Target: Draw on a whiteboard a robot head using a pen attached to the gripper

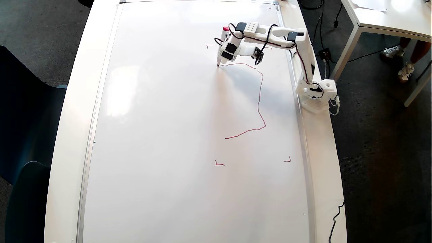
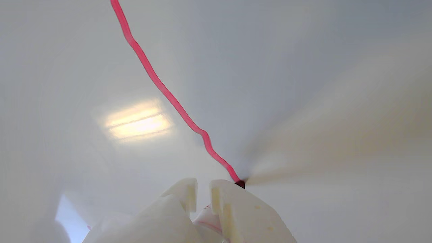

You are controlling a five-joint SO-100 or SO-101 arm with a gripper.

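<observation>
Head outline about half drawn on the whiteboard: top, one side, part of bottom. Far side, inner squares and stalk still missing. Tool closed around the pen, tip touching the board at the line's top end. Wrist view hides most of the pen body.

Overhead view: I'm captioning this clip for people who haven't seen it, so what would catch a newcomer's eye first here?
The wobbly red line, an unfinished outline, stands out on the big glossy whiteboard, right of centre. At its upper end the pen, shut in the white arm's pincer, touches its tip to the board. The wrist view shows that line ending right at the dark tip.
</observation>
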